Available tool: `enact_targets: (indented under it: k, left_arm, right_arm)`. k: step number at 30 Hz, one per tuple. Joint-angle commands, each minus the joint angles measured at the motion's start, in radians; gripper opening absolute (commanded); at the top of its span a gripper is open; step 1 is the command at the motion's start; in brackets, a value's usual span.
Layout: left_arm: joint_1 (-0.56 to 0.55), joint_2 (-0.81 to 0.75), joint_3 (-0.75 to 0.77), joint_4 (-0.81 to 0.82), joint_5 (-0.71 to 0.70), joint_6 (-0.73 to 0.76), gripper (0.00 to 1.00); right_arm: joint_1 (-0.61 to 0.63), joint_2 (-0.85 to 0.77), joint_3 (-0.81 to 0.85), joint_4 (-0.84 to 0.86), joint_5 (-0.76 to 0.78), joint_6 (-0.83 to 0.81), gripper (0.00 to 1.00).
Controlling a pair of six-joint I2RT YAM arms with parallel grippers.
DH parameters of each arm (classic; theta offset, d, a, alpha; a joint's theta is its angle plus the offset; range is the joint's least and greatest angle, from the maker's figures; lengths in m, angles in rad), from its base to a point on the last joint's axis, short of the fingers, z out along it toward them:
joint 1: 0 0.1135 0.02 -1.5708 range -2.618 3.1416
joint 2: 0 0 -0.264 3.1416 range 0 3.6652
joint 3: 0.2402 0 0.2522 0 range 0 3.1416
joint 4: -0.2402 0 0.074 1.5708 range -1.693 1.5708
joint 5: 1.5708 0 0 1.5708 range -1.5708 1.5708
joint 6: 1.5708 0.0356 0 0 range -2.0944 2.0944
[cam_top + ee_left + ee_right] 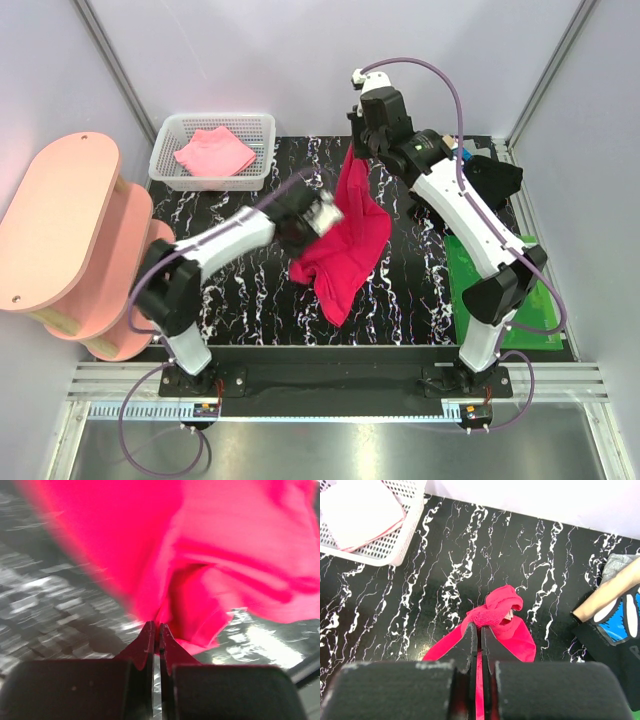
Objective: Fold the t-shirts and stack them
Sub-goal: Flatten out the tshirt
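Black marbled table top (250,300) across the middle of the overhead view; pink shelf stand (60,230) at the left edge, green mat (540,315) at lower right, white mesh basket (165,150) at upper left with a folded lighter pink t-shirt (215,152) inside. Step in hand, by the look of it: opening out the crimson t-shirt (350,245) ahead of a first fold. To do it well: draw the two grips apart to a taut span, keep both pinches at like height, lower with the hanging tail down first onto bare marble, then lay the rest flat away from it. Steer wide of basket and mat. Mind the thin bite at both pinches; likely to slip under a sharp tug. Crimson t-shirt at centre of the overhead view, slung between the two grips, bunched and twisted, long tail drooping toward lower centre; cannot tell whether touching the top there. Plain, no print; ribbed edge plain to see in the right wrist view. Folded black t-shirt (495,180) at upper right; blue-and-white t-shirt (620,622) at the right edge of the right wrist view. Left gripper (325,212): fingers pressed together on a fold of the crimson cloth. Right gripper (355,145), higher in frame: fingers likewise closed, nipping the ribbed edge.
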Motion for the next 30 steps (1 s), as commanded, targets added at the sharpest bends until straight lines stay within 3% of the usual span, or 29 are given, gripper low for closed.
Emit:
enact_targets:
  k: [1, 3, 11, 17, 20, 27, 30]
  left_arm:
    - [0.227, -0.213, 0.174, -0.077, -0.086, 0.083, 0.00]
    - [0.311, -0.311, 0.200, -0.094, -0.143, 0.115, 0.00]
    - [0.454, -0.598, 0.177, -0.134, -0.219, 0.215, 0.00]
    - [0.552, -0.725, 0.226, -0.132, -0.278, 0.289, 0.00]
    - [0.590, -0.785, 0.267, -0.132, -0.296, 0.318, 0.00]
    - [0.595, -0.894, 0.417, -0.157, -0.373, 0.364, 0.00]
    - [0.595, -0.911, 0.515, -0.241, -0.358, 0.362, 0.00]
  right_arm:
    - [-0.012, -0.093, 0.012, 0.059, 0.026, -0.009, 0.00]
    - [-0.014, -0.111, 0.008, 0.061, 0.032, -0.009, 0.00]
    - [-0.017, -0.224, -0.023, 0.059, 0.061, 0.017, 0.00]
    - [-0.015, -0.402, -0.063, 0.035, 0.017, 0.044, 0.00]
    - [-0.015, -0.569, -0.118, 0.027, -0.029, 0.077, 0.00]
    - [-0.017, -0.821, -0.201, -0.127, -0.149, 0.216, 0.00]
    - [-0.015, -0.908, -0.270, -0.181, -0.218, 0.293, 0.00]
